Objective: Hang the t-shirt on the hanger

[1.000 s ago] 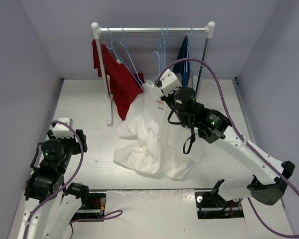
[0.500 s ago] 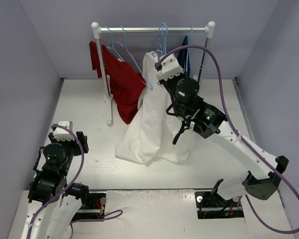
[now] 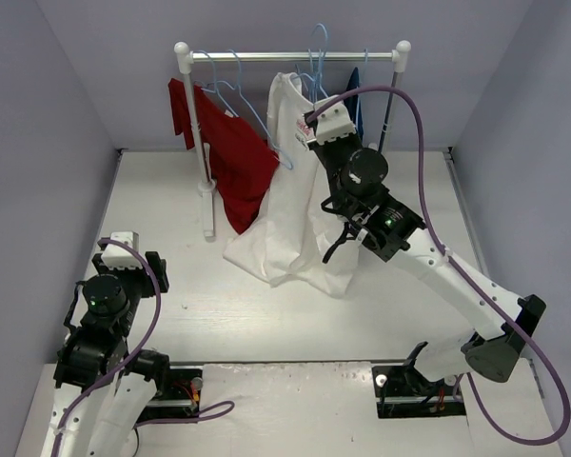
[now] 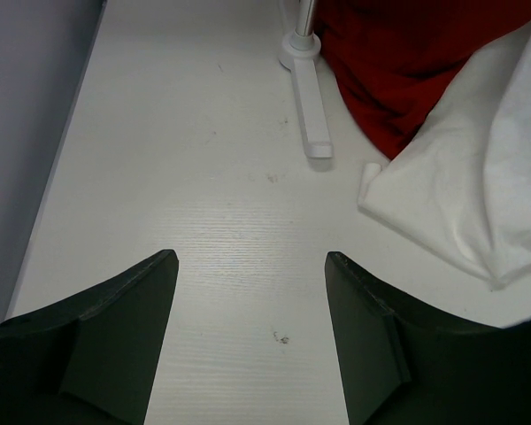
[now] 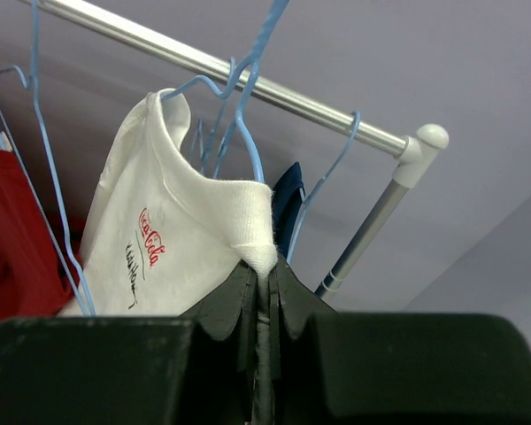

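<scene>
The white t-shirt (image 3: 290,190) hangs from its collar, and its hem trails on the table (image 3: 171,305). My right gripper (image 3: 310,122) is shut on the collar's rib (image 5: 248,212), held high just below the rack's rail (image 3: 295,56). The red logo (image 5: 152,237) faces the right wrist camera. A pale-blue hanger (image 5: 239,115) runs into the neck opening, its hook rising in front of the rail (image 5: 319,111). I cannot tell whether the hook rests on the rail. My left gripper (image 4: 250,258) stands open and empty, well above the near-left table (image 3: 124,243), with the shirt's hem (image 4: 478,177) ahead to its right.
A red shirt (image 3: 230,157) hangs at the rack's left end and a navy-blue shirt (image 3: 354,105) at its right. Other pale-blue hangers (image 3: 230,90) hang on the rail. The rack's left post (image 3: 198,143) stands on a white foot (image 4: 308,106).
My right arm has lifted the t-shirt by its collar up and back toward the rail, drawing more cloth off the table. The left arm hardly moved.
</scene>
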Controlling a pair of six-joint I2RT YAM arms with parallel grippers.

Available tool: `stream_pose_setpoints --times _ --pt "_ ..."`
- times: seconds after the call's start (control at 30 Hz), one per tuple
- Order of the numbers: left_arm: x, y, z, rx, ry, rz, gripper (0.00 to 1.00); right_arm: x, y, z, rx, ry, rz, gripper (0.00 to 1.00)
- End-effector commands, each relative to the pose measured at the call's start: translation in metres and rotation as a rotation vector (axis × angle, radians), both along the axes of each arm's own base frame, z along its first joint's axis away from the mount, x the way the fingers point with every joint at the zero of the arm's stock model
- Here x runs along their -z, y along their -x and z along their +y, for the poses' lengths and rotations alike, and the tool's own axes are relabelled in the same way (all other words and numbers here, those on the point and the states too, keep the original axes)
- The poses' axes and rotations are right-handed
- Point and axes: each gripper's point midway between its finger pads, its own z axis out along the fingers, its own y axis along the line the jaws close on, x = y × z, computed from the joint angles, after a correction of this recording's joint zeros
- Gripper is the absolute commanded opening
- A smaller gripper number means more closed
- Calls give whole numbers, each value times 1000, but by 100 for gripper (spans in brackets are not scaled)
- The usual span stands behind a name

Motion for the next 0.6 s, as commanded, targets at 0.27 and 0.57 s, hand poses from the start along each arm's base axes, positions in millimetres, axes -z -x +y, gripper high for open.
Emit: stream_pose_setpoints --times 0.27,0.57 --pt "-20 -9 0 -6 5 -78 63 7 -33 -4 -49 -210 -64 0" --pt "-21 -8 1 -12 4 -84 63 2 -60 22 -127 -212 -68 0"
